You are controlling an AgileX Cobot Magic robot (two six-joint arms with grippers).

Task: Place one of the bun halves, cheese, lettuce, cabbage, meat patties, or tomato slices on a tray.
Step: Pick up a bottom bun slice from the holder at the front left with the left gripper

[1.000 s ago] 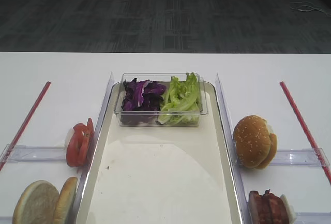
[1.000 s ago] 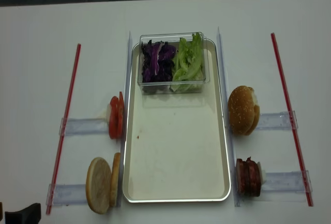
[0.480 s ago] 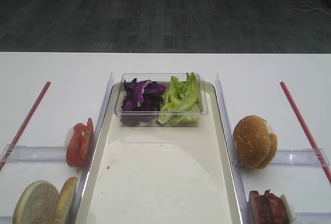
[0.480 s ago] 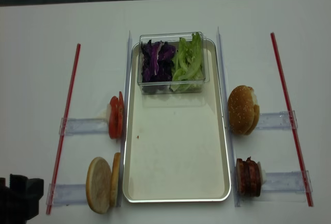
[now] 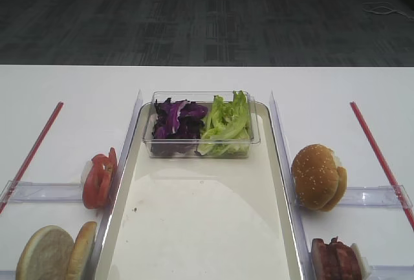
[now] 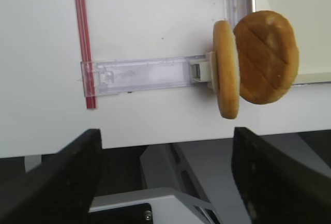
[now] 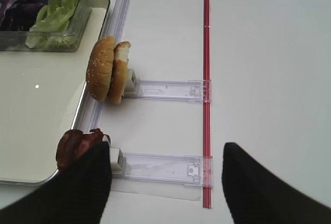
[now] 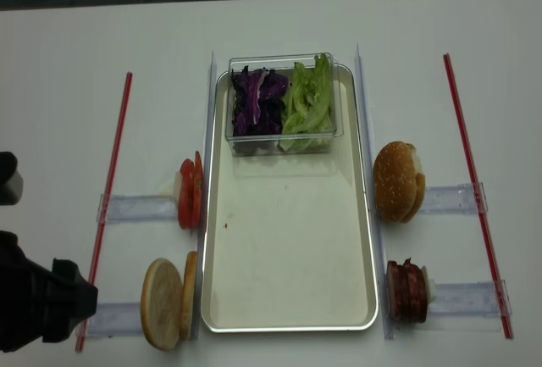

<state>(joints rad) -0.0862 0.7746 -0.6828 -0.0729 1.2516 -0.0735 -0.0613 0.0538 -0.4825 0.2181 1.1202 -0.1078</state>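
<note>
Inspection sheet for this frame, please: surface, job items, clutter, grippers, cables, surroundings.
Surface: white table, red strips along both sides.
Job's things: tray bare apart from the clear tub holding cabbage and lettuce; tomato slices and bun halves stand left of it, sesame bun and meat patties right.
Clutter: nothing seen.
Grippers: left gripper open near the bun halves; right gripper open by the patties; both empty.
Cables: pale cable on the floor.
Surroundings: dark carpet.
</note>
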